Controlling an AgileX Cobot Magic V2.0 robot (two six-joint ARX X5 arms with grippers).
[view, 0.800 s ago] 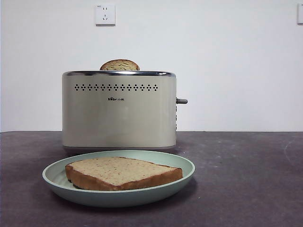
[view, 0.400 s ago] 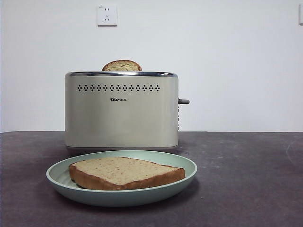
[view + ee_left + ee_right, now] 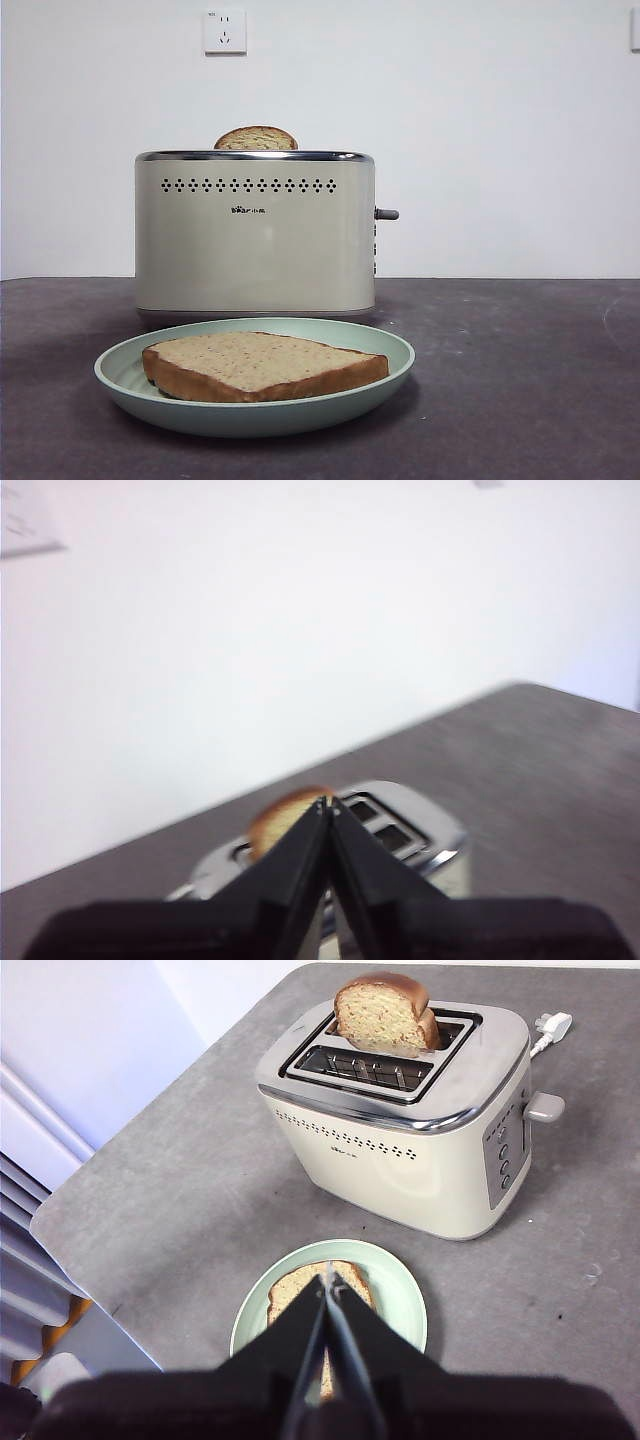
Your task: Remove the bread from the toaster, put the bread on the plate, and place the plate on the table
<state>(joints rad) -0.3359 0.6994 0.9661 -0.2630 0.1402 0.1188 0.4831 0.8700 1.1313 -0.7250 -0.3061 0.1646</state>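
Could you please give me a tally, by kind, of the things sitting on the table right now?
Bread slices: 2, the bread lying on the plate and a second slice standing in the toaster
Toasters: 1, the toaster
Plates: 1, the plate
Total: 4

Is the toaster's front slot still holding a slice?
No: in the right wrist view the toaster has its nearer slot empty.

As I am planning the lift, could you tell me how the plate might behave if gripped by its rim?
The plate looks stiff, so it probably won't flex. Its shallow rim seems smooth, perhaps slippery. The bread lies loose and might slide if tilted.
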